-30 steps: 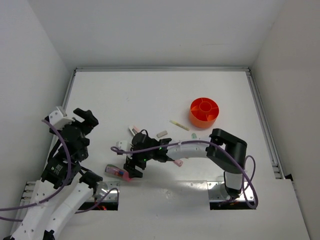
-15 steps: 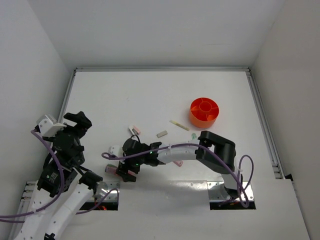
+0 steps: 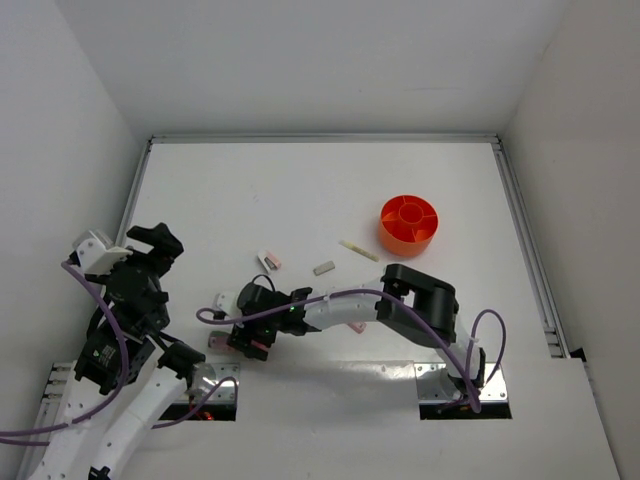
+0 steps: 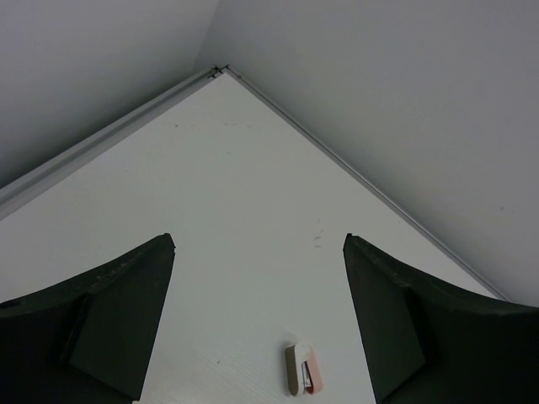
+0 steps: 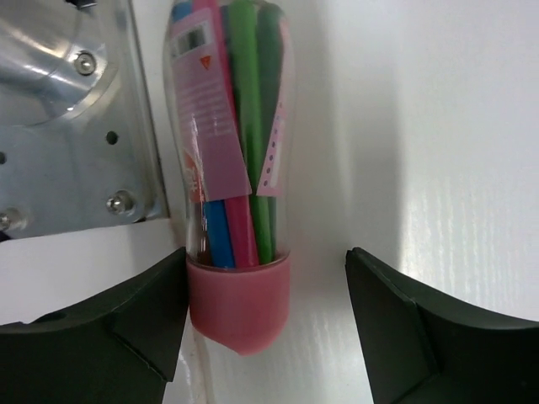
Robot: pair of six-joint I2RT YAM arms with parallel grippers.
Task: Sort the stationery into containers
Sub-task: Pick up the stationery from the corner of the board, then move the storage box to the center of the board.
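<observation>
a: where is the right end effector?

b: low over the near-left part of the counter, with the arm stretched across towards the left arm's base. its fingers are spread wide on either side of the chunky pink tube and are not clamped on it.

a: and how does the tube lie?

b: flat on the counter, along the edge of the metal plate. in the right wrist view its pink cap points at the camera. the cap sits right against one finger, and bare counter shows between it and the other finger. the clear body shows pink, green and blue pens inside.

a: what about the left end effector?

b: it is raised at the left side and released. in its own view the fingers stand well apart with nothing between them. a white-pink block lies on the counter below.

a: the rest of the stationery?

b: in the top view a pale-yellow stick lies just beside the orange bowl. a grey block lies mid-counter, with the white-pink block to its left. the bowl stands well apart from the tube, far to the right.
</observation>
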